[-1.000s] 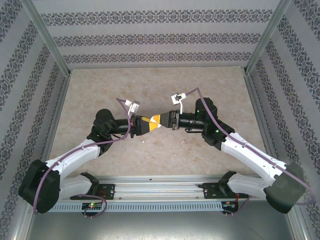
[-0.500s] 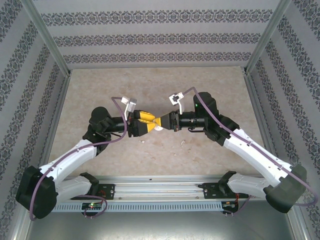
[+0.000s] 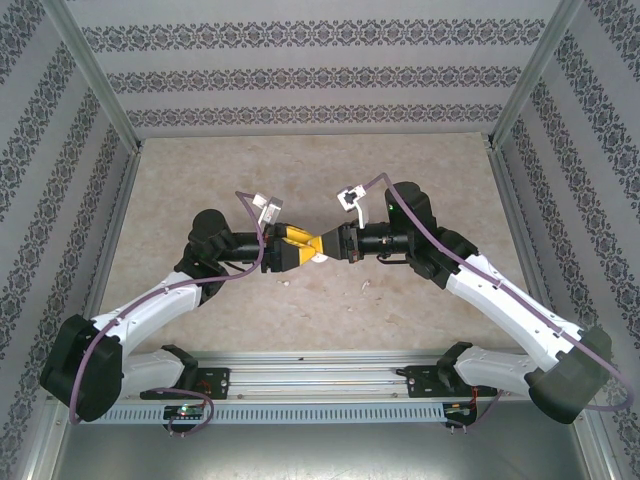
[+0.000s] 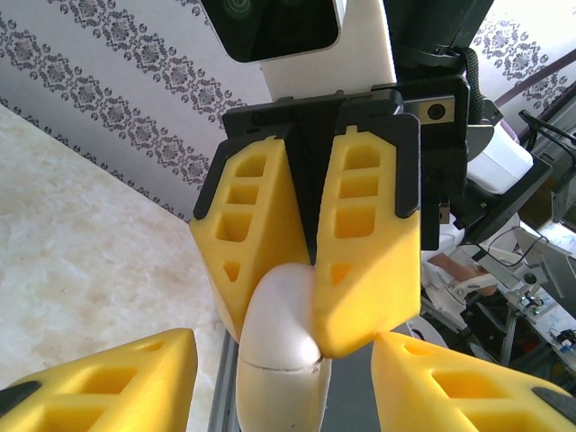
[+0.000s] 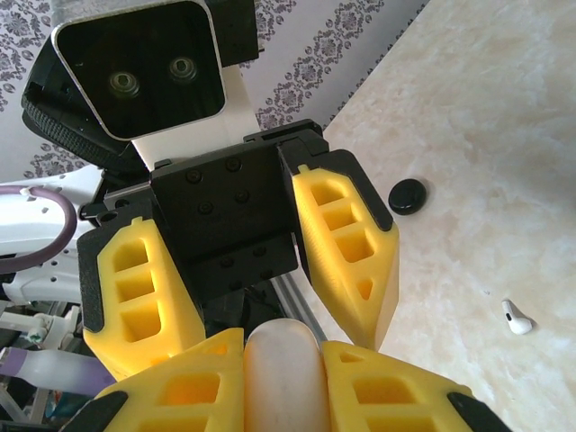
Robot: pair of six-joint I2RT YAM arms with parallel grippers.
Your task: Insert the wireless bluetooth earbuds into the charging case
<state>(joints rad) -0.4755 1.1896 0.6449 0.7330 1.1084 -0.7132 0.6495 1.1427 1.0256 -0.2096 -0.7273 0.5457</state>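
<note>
A white charging case (image 3: 316,257) hangs in the air between my two grippers, over the middle of the table. My right gripper (image 5: 283,342) is shut on it, its yellow pads pressing both sides of the case (image 5: 283,396). In the left wrist view the right gripper (image 4: 306,306) pinches the case's upper part (image 4: 279,378) above a thin seam. My left gripper (image 4: 283,340) is open; its fingers (image 5: 346,243) stand apart on either side of the case without touching it. One white earbud (image 5: 516,317) lies on the table. Another white earbud lies there too.
A small black oval object (image 5: 408,195) lies on the marble-patterned table (image 3: 200,180) beyond a white bud; I cannot tell what it is. Patterned walls enclose three sides, and a metal rail (image 3: 320,375) runs along the near edge.
The point where the grippers meet has hardly moved. The left arm's elbow swung out and back, and the case stays between the grippers.
</note>
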